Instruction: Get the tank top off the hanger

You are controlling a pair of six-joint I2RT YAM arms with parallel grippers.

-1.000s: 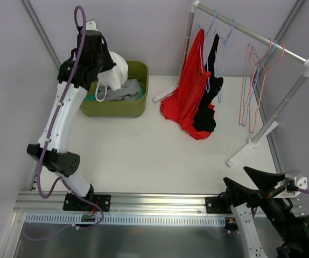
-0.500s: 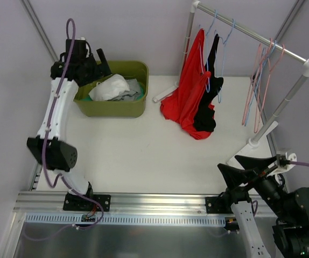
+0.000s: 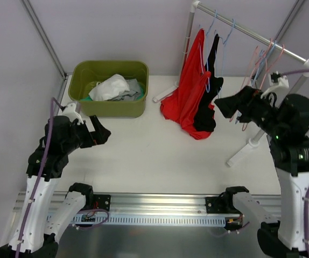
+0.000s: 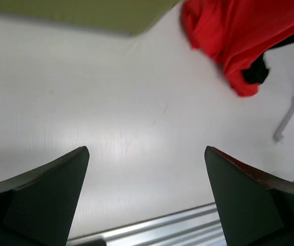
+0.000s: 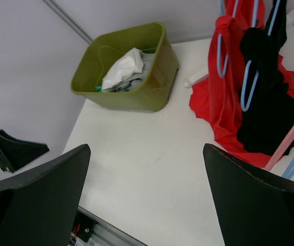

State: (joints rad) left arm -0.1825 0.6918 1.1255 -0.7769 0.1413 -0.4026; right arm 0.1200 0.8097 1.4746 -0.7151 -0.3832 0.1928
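Tank top (image 3: 205, 119), black, hangs from the rack (image 3: 251, 33) beside a red garment (image 3: 184, 97) in our top view. From the left wrist we see the left gripper (image 4: 146, 149) spread wide above the table (image 4: 111, 102); from the right, the right gripper (image 5: 146, 147) gapes too.

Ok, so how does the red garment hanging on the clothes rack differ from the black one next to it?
The red fabric garment is far wider and fuller than the black fabric garment, which hangs as a narrow strip. The red one's hem spreads over the white table, while the black one's lower end lies bunched against the red cloth. Both hang from the same metal rail.
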